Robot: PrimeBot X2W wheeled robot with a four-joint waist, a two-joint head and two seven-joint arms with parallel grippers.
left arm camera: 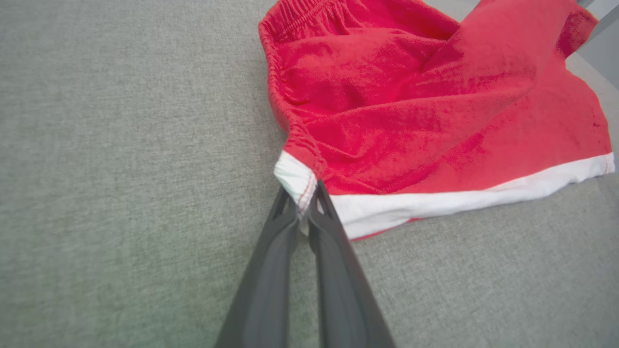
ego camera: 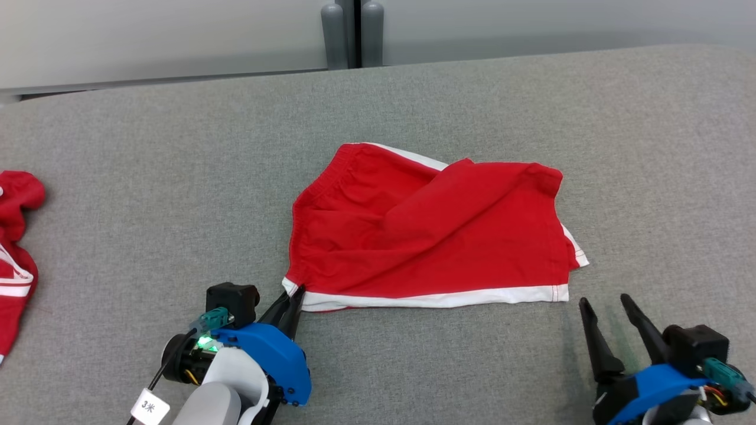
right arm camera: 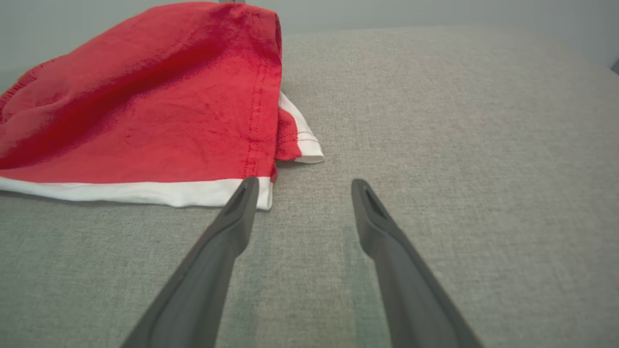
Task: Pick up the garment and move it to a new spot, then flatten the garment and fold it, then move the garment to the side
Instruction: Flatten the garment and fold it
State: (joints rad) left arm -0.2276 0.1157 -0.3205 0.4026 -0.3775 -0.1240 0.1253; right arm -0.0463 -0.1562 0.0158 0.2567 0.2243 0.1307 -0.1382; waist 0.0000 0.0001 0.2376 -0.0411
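Note:
The garment (ego camera: pixel 431 230) is a pair of red shorts with white trim, lying folded over on the grey cloth surface near the middle. My left gripper (ego camera: pixel 293 298) is shut on the garment's near-left white corner; in the left wrist view the gripper (left arm camera: pixel 303 198) pinches that corner of the garment (left arm camera: pixel 411 106) between its two dark fingers. My right gripper (ego camera: pixel 602 302) stands open just off the near-right corner, touching nothing. Seen from the right wrist, the gripper (right arm camera: pixel 302 182) has its left finger beside the white hem of the garment (right arm camera: pixel 145 116).
Another red garment with white stripes (ego camera: pixel 15 260) lies at the left edge of the grey surface (ego camera: pixel 147 177). A pale wall with two grey uprights (ego camera: pixel 352 32) runs behind the far edge.

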